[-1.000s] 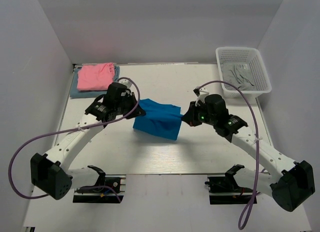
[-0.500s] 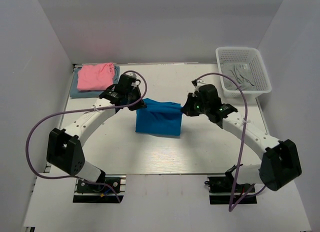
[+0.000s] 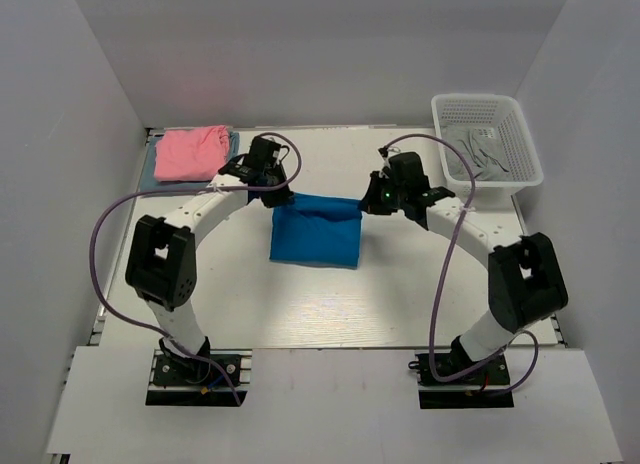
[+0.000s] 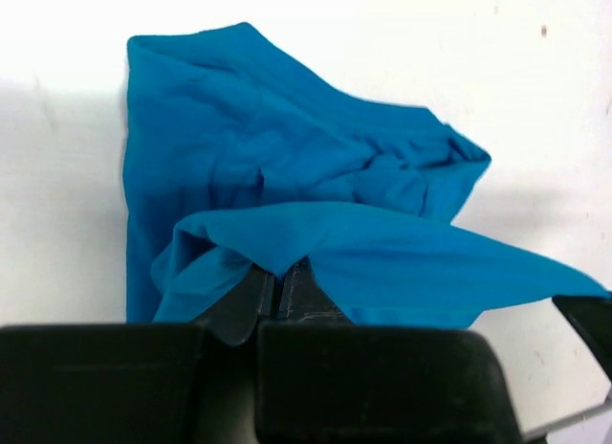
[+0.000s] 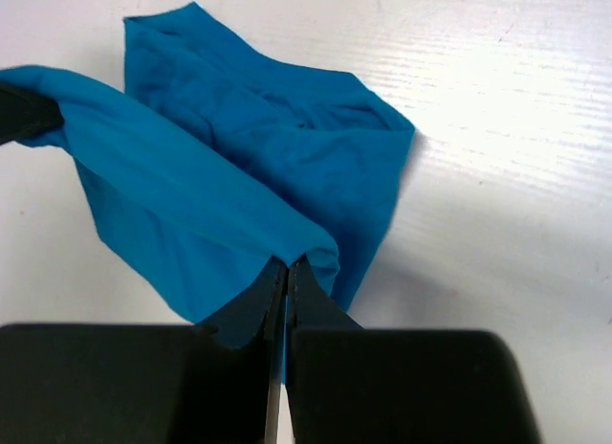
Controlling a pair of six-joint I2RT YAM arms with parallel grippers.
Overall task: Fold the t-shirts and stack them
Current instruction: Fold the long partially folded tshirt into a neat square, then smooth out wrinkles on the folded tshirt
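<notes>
The bright blue t-shirt (image 3: 315,236) hangs partly folded in the middle of the table, its far edge stretched between both grippers. My left gripper (image 3: 283,198) is shut on its far left corner (image 4: 277,235). My right gripper (image 3: 366,206) is shut on its far right corner (image 5: 296,248). The lower part of the shirt rests on the table. The pink t-shirt (image 3: 190,151) lies folded on the dull grey-blue t-shirt (image 3: 150,176) at the far left corner.
A white mesh basket (image 3: 488,140) at the far right holds grey cloth (image 3: 478,152). White walls close in the back and sides of the table (image 3: 330,304).
Both grippers have carried the blue shirt's held edge away from the arm bases, toward the back of the table. The shirt now hangs squarer and further back.
</notes>
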